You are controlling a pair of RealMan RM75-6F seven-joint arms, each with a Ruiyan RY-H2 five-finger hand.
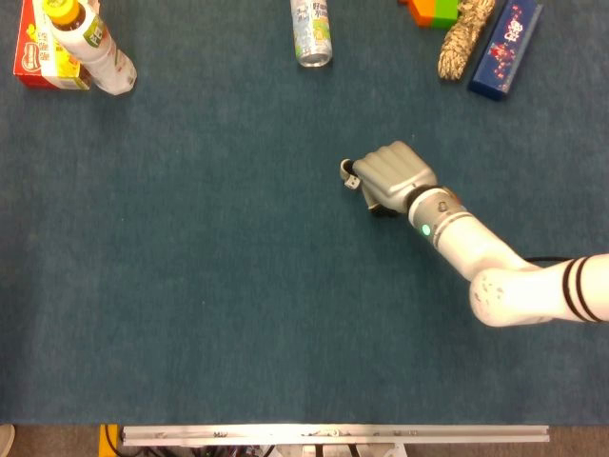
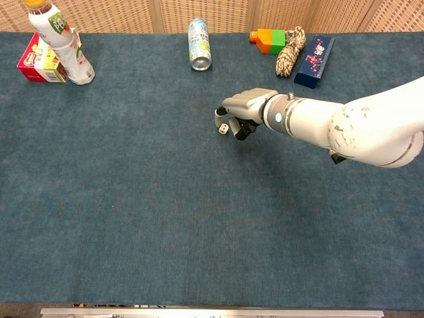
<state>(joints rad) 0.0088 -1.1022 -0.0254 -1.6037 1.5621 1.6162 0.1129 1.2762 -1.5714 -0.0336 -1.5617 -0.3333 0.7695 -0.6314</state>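
Right hand (image 2: 244, 109) near the table (image 2: 132, 218) centre, knuckles up, fingers curled down. Small die (image 2: 224, 128) just beside the fingertips on the hand's left, held between thumb and finger; contact with the table hard to tell.

Behind the hand, along the far edge: can (image 2: 199, 44) lying on its side, behind and a little left. Toy block (image 2: 269, 39), rope bundle (image 2: 289, 42) and flat box (image 2: 315, 52) behind and to the right, close together in a row. Far left, well apart: bottle (image 2: 61, 43) standing in front of a carton (image 2: 38, 61), touching it.
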